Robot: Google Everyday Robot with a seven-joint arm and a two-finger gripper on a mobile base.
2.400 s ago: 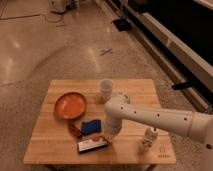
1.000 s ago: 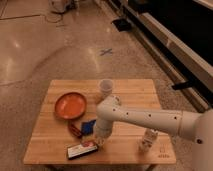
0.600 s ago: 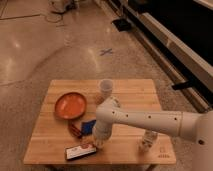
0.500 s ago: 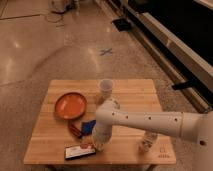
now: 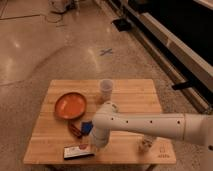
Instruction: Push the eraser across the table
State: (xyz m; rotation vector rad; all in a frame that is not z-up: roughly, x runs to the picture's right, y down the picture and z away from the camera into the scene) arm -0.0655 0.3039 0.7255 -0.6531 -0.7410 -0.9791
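A shiny speckled floor (image 5: pixel 30 55) fills the room, and a small plank worktop (image 5: pixel 130 100) stands on it in the lower middle of the frame. Nearest, by the worktop's bottom edge and left of centre, lies the eraser (image 5: pixel 78 152). It lies flat with its long side along that edge and its pale face with a red stripe up. The hand (image 5: pixel 95 145) is right at the eraser's right end, low over the wood, fingers together and holding nothing; whether it touches the eraser I cannot tell. Toward the worktop's lower right corner there is a small dark mark (image 5: pixel 163 155), and just left of it stands a small pale object (image 5: pixel 145 145), too blurred to name. The white arm (image 5: pixel 150 127) comes in from the right edge of the frame and runs left above that object. It bends at a rounded joint near the worktop's middle and drops to the hand. Just above the eraser, a blue object (image 5: pixel 87 127) lies beside the arm's lower section, with a red-brown block (image 5: pixel 75 130) just left of it. Farther back and left, a round orange plate (image 5: pixel 69 105) sits flat on the wood. Behind the arm's joint, near the far edge, a pale cup (image 5: pixel 105 88) stands upright. Beyond the worktop a blue cross (image 5: pixel 106 51) is marked on the floor, and a dark low wall (image 5: pixel 170 35) runs along the upper right of the frame.
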